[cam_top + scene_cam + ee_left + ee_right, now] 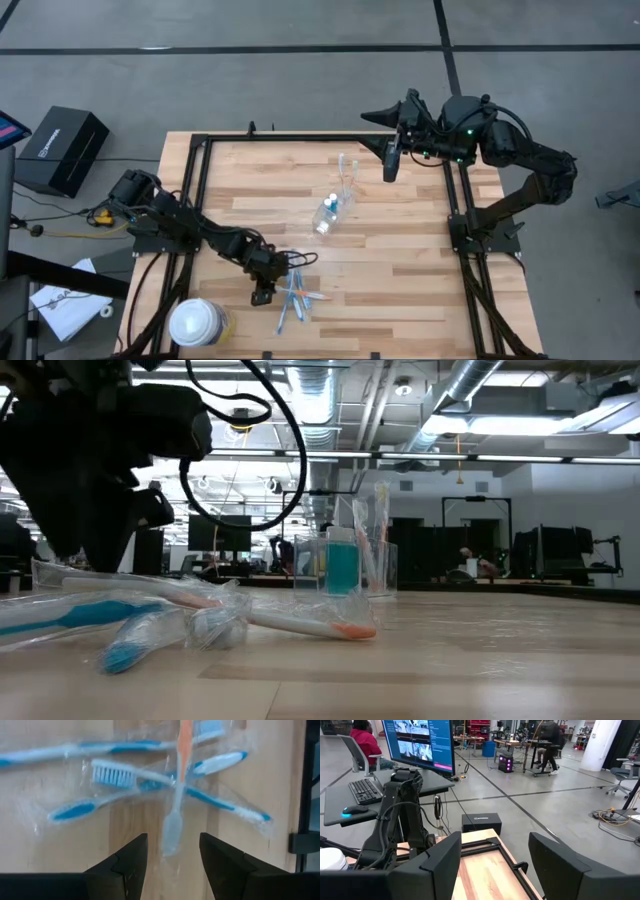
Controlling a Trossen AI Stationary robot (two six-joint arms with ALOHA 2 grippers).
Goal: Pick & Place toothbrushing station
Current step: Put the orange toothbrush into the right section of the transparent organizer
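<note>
High view first, going left to right: at about 7 o'clock on the pale wooden table (400, 270) sits a big round white-lidded yellowish container (196, 322), not part of the job as far as I can tell. Just to its right is the left gripper (263, 294), down low at roughly 6 o'clock, right beside a loose pile of slim blue, white and orange plastic toothbrushes (297, 295) in clear wrappers. The left wrist view shows its jaws standing fairly wide with nothing between them. One clear-handled toothbrush with an orange end (176, 795) points straight into the gap, but the fingertips (131, 851) aren't on it.

Near the table's middle is the small clear plastic cup (329, 216), with a small blue tube (341, 560) standing in it and a wrapped toothbrush or two leaning out, going by the low view.

Further right, up around 1 o'clock, the right gripper (390, 160) hangs high by the frame, jaws wide and empty. It's parked, basically.

So my read: the step in hand is picking a brush off the pile, with a few still left to move to the cup. Next move probably calls for the left gripper to ease forward and down until the handle sits between the fingers, then close. Those crinkly wrappers overlap, so it could drag a neighbour along if the pinch is off centre.
</note>
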